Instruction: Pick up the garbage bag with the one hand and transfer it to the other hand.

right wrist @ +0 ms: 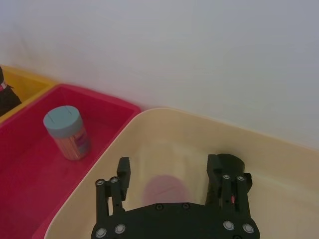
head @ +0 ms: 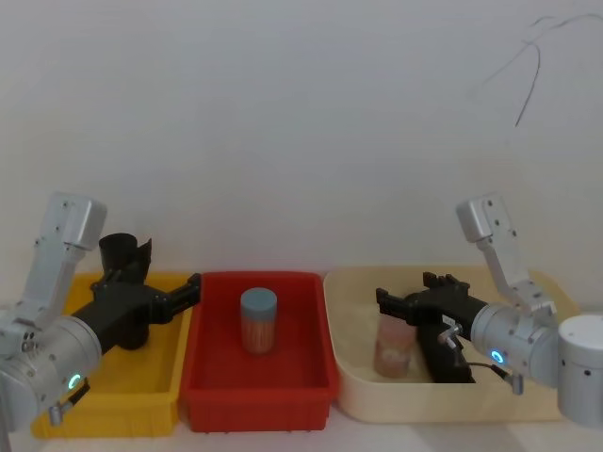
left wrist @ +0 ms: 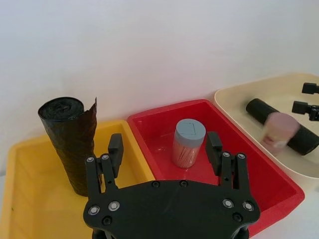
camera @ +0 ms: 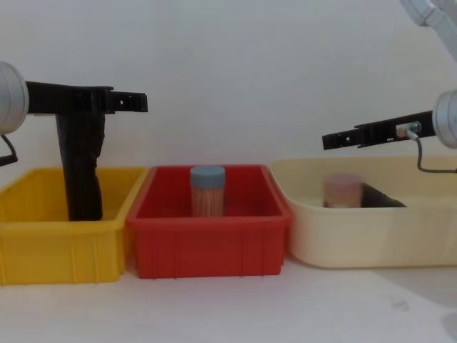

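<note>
The garbage bag (head: 121,252) is a tall black crinkled roll standing upright in the yellow bin (head: 141,395); it rises above the bin's rim (camera: 82,171). In the left wrist view the bag (left wrist: 70,139) stands just beside one finger (left wrist: 115,149). My left gripper (head: 193,285), on the green-ringed arm, hovers open and empty over the yellow bin (left wrist: 164,152), level with the bag's top (camera: 136,102). On the blue-ringed arm, my right gripper (head: 405,290) hangs open and empty over the cream bin (right wrist: 169,172) (camera: 332,139).
A red bin (head: 254,391) in the middle holds a jar with a blue-grey lid (head: 258,320). The cream bin (head: 377,400) on the right holds a pink jar (head: 394,347) and another black roll lying down (left wrist: 299,137). A white wall stands behind.
</note>
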